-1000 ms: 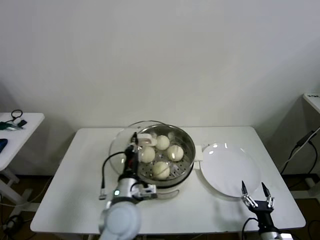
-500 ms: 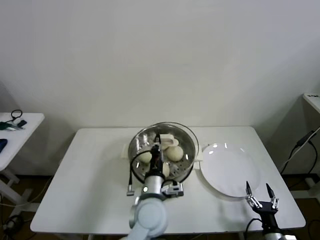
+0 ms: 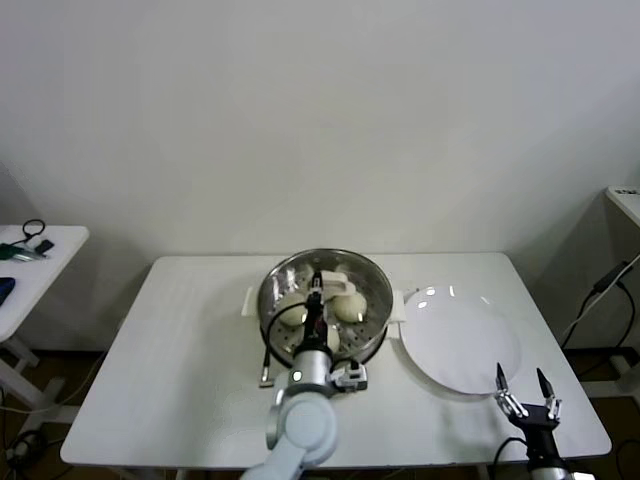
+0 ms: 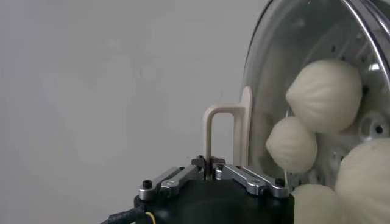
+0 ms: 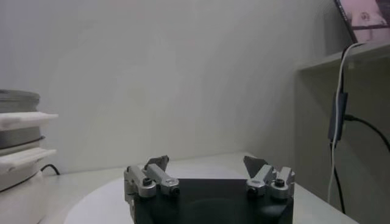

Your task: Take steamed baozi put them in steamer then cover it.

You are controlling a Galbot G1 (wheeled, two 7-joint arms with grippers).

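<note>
The steamer (image 3: 372, 290) stands mid-table on its white pot base. The clear glass cover (image 3: 285, 282) lies over it, and several cream-white baozi (image 3: 349, 305) show through the glass. My left gripper (image 3: 317, 291) is above the steamer's middle, shut on the cover's cream-white handle (image 3: 334, 279). In the left wrist view the gripper (image 4: 210, 165) pinches the thin handle (image 4: 226, 131), with the cover (image 4: 277, 73) and baozi (image 4: 325, 86) behind it. My right gripper (image 3: 526, 398) is open and empty near the table's front right edge; it also shows in the right wrist view (image 5: 207, 165).
A flat white plate (image 3: 455, 338) lies right of the steamer, beside the right gripper, and shows in the right wrist view (image 5: 109, 198). The pot base's side handle (image 5: 21, 157) shows there too. A small side table (image 3: 40, 245) stands far left.
My left gripper carried the cover from the steamer's left side rightward until it sits over the steamer. My right gripper drifted slightly lower and to the right.
</note>
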